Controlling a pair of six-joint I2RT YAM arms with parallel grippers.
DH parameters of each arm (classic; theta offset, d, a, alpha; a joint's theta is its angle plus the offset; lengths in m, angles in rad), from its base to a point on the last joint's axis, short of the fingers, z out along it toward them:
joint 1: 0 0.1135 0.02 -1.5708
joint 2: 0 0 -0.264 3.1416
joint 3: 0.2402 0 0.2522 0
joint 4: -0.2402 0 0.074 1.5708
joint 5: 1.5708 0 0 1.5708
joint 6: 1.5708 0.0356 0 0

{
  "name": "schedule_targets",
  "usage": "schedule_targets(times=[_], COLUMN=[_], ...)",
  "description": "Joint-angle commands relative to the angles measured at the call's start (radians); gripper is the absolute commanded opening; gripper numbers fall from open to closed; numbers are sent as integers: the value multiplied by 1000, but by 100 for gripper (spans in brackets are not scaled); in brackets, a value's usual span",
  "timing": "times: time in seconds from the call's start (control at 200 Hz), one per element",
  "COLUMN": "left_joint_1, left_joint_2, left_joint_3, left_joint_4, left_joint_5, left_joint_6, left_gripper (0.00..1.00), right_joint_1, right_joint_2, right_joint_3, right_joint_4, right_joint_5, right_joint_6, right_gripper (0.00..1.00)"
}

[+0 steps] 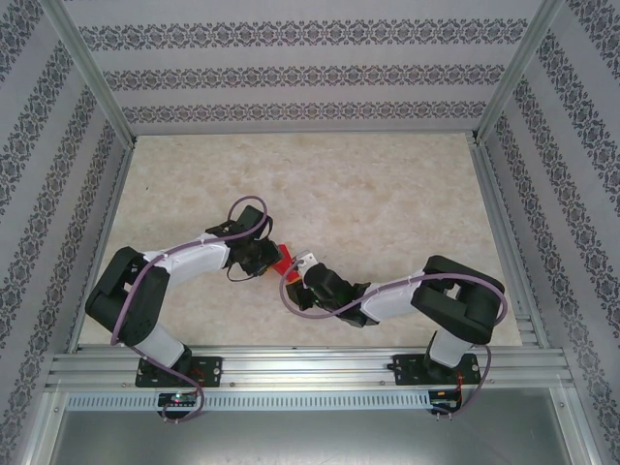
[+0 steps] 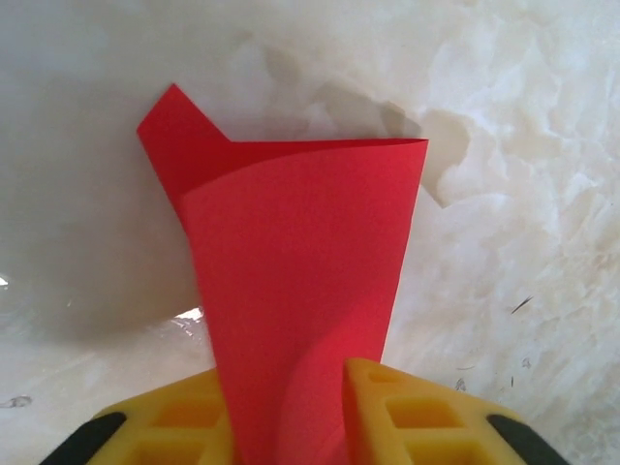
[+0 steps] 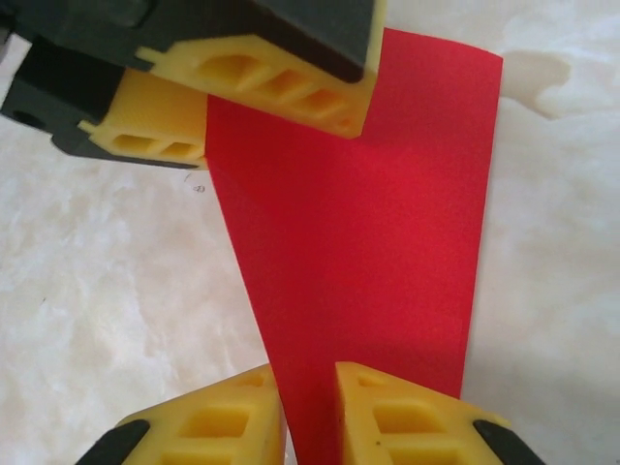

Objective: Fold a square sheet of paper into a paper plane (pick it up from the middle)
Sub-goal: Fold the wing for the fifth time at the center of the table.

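- The square sheet of paper (image 3: 358, 223) is seen lifted off the worktop (image 1: 387, 194), near its middle, spanned between the two arms where they meet.
- The left end effector (image 2: 289, 373) is clamped on one end of the sheet. In the left wrist view the red paper fills the gap between the yellow fingers (image 2: 407, 417) and rises from them as a loosely doubled, curved flap with one corner poking out at the upper left.
- The right end effector (image 3: 305, 378) is set at the other end, its jaws nearly together with the paper running through the slit between them. Whether they actually press on it cannot be told.
- The sheet is judged to be very light and thin. It bows and curls under its own weight, so no stiffness can be counted on away from a fold line.
- It is likely to be slippery against the smooth worktop, and easily creased or torn if it is pulled taut between two grips or twisted.
- Hold is best taken near an edge or at a doubled part, with the layers pinched flat together. A grip at mid-span would be expected to buckle the sheet.
- Only light clamping is thought necessary, and pulling along the sheet should be kept gentle.
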Motion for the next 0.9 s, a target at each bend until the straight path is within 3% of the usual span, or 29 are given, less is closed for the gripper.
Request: schedule_targets(times=[0.0, 0.12, 0.405, 0.654, 0.899], left_joint_1=[9, 9, 10, 10, 10], left_joint_2=[-3, -1, 13, 23, 40], left_joint_3=[27, 30, 47, 66, 67], left_joint_4=[-31, -31, -37, -57, -56], left_joint_5=[-12, -7, 13, 11, 18], left_joint_6=[7, 13, 25, 40, 45], left_gripper=[18, 7, 6, 6, 7], right_joint_1=[15, 36, 95, 102, 102], right_joint_2=[-48, -65, -36, -25, 17], right_joint_3=[-2, 0, 46, 50, 67], right_joint_4=[-31, -91, -198, -174, -140], right_joint_5=[62, 98, 236, 250, 269], right_joint_6=[-93, -180, -354, -393, -387], right_gripper=[26, 30, 36, 31, 20])
